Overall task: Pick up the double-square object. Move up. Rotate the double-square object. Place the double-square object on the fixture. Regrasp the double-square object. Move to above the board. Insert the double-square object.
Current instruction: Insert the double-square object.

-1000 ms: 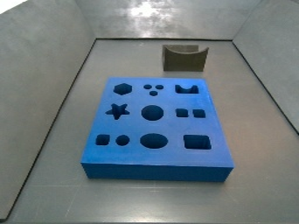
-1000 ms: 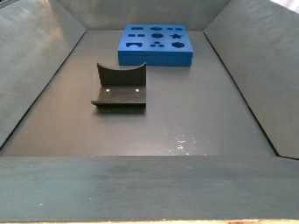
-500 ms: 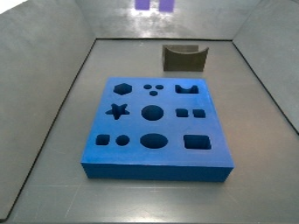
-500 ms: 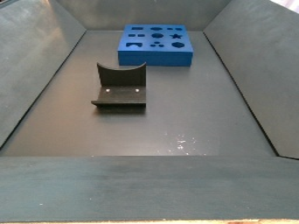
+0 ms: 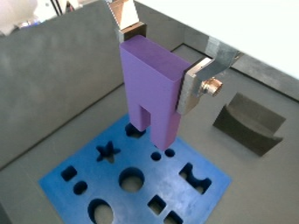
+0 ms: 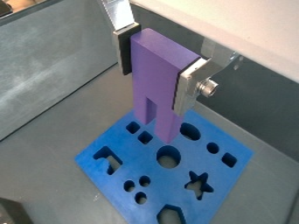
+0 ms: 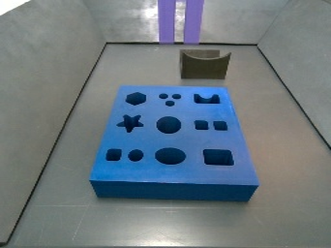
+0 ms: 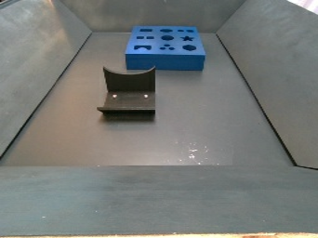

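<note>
Gripper (image 5: 163, 66): held high above the board, its two silver fingers pressed against opposite faces of the double-square object, which is pinched between them. The hold is at the block's upper part, so that the notched lower end is left free for insertion.

Double-square object (image 6: 158, 83): light-purple block, carried upright with the notch pointing down, well clear of the board in both wrist views. In a side view only its two lower prongs (image 7: 181, 21) are seen at the top edge, over the far end of the tray.

Board (image 7: 171, 136): blue slab with dark cut-outs, laid flat mid-floor; no piece is seated in it.

Fixture (image 8: 128, 91): dark holder, set apart from the board toward one end of the floor, empty. Judged: regrasp finished, stage is the move to above the board; alignment with the matching cut-out is not yet made.
</note>
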Controlling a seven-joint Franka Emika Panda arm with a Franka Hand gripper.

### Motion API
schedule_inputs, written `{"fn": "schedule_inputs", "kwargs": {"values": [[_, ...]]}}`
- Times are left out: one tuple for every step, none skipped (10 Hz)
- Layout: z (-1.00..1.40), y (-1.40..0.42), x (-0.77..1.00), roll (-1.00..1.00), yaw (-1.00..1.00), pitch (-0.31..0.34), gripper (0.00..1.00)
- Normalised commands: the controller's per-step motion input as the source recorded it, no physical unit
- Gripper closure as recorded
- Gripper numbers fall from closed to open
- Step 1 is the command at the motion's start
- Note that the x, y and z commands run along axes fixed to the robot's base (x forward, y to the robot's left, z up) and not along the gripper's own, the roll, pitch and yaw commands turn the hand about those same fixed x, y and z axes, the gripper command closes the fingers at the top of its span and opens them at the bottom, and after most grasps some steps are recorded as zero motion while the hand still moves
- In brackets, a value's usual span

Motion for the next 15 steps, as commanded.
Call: {"fn": "schedule_inputs", "kwargs": {"values": [[-0.48,-0.2,0.0,0.07,0.0,-0.291,1.0],[-0.45,-0.15,0.11,0.03,0.0,-0.28,1.0],[-0.43,-0.13,0.19,0.01,0.0,-0.271,1.0],[-0.43,-0.14,0.17,0.03,0.0,-0.294,1.0],[-0.44,-0.12,0.12,0.05,0.0,-0.309,1.0],[-0.42,-0.12,0.13,0.11,0.0,-0.269,1.0],[-0.37,-0.08,0.13,0.23,0.0,-0.166,1.0],[-0.36,-0.06,0.14,0.23,0.0,-0.134,1.0],[-0.38,-0.08,0.14,0.23,0.0,-0.137,1.0],[-0.37,-0.11,0.16,0.22,0.0,-0.143,1.0],[-0.39,-0.13,0.19,0.17,0.0,-0.18,1.0],[-0.37,-0.14,0.23,0.13,0.0,-0.169,1.0],[-0.35,-0.14,0.28,0.13,0.0,-0.137,1.0],[-0.33,-0.12,0.28,0.15,0.0,-0.106,1.0],[-0.32,-0.09,0.26,0.17,0.0,-0.114,1.0]]}}
